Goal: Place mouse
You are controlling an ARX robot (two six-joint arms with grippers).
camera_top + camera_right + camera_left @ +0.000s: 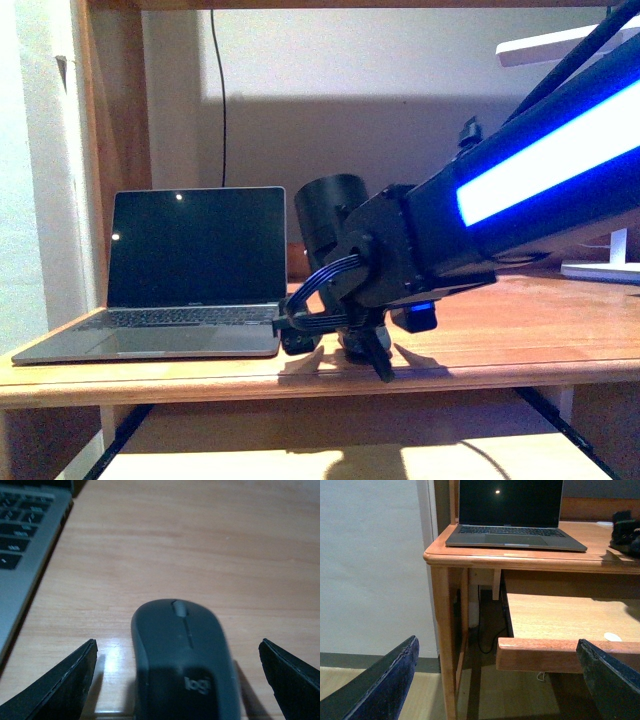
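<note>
A small dark grey oval plastic computer mouse (182,660) is seen lying flat on the warm-toned wooden desk top (520,320), just beside the right edge of an open silver laptop with a dark screen (195,270). The right gripper (177,650) is held low over the desk with its jaws spread wide to either side of the mouse, and no contact between fingers and mouse can be made out in the right wrist view. Whether the mouse is already set down or is about to be gripped cannot be told. The spot beside the keyboard is judged a natural one for a mouse. In the front view the mouse is hidden behind the black right arm (520,200), which is lit by a blue-white strip. The left gripper (496,642) is held well away, below desk height, its fingers wide apart with nothing between them, presumably so that the working side is left free. The desk top is smooth, with a rounded front edge. A pull-out wooden shelf (555,615) is seen beneath it, with a small flat white disc (612,636) on it. A pale wall (370,565) is seen beside the desk, and a thin dark cable (222,90) hangs behind the laptop
</note>
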